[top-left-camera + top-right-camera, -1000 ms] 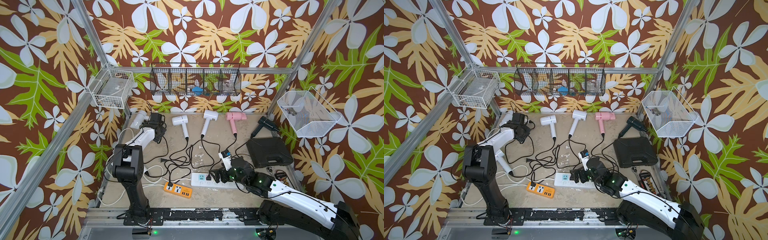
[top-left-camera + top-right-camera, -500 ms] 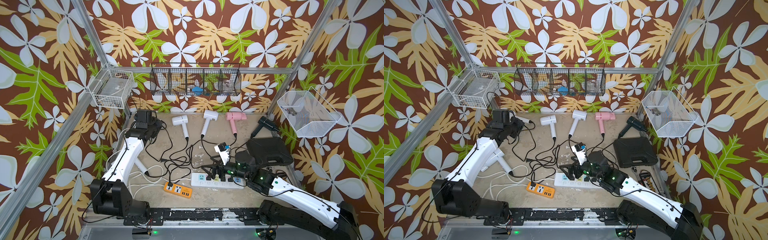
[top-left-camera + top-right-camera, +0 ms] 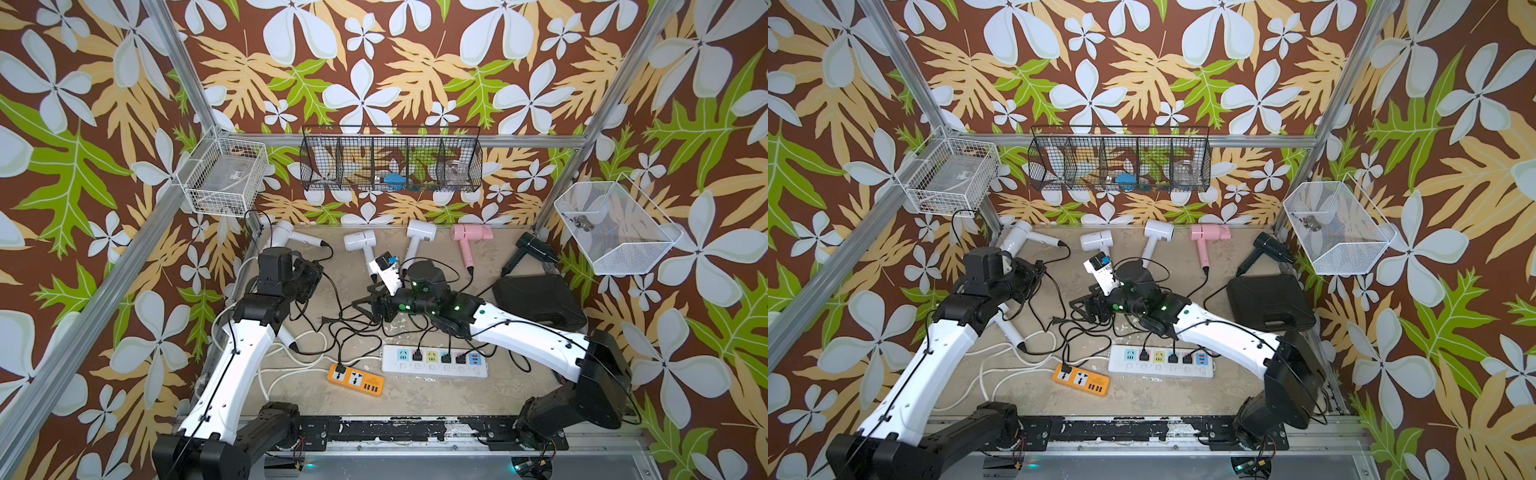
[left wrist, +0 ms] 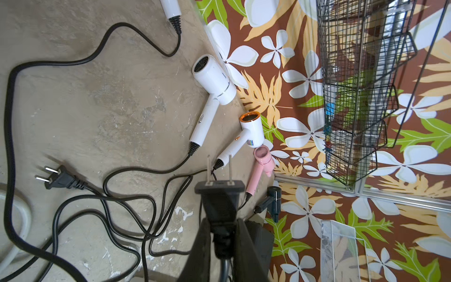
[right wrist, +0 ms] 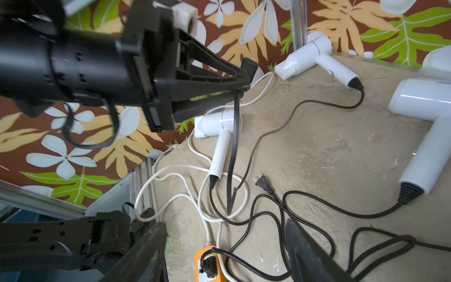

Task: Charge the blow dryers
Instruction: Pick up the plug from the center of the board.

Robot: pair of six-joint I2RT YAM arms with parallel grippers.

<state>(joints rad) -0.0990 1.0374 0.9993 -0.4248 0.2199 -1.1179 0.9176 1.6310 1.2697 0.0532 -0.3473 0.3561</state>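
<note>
Since a second ago my left arm has lifted its gripper higher. My right arm has swung off the white strip point(image 3: 434, 362) toward the middle of the frame, and its jaws have closed a bit.

The dryers point(image 3: 419, 232) lie in a row along the top of the table point(image 3: 436, 399). One more white one lies under my left arm at mid left. The white strip sits at lower middle, with the orange strip point(image 3: 355, 379) just left of it. Both have free holes.

My left gripper point(image 4: 220, 225) is clamped tight on a plug point(image 4: 219, 193). The plug is lifted off the table and its prongs stick out past the jaws. My right gripper point(image 3: 365, 306) has its jaws apart and nothing in them. A loose plug point(image 4: 58, 179) lies on the table by the cord tangle.

I think the job now is to carry the held plug to a free hole. I should turn the wrist so the prongs point down, line them up with the slots, and push straight, not at a slant. The cord must not snag the tangle. The right gripper could press on the strip so it cannot slide.
</note>
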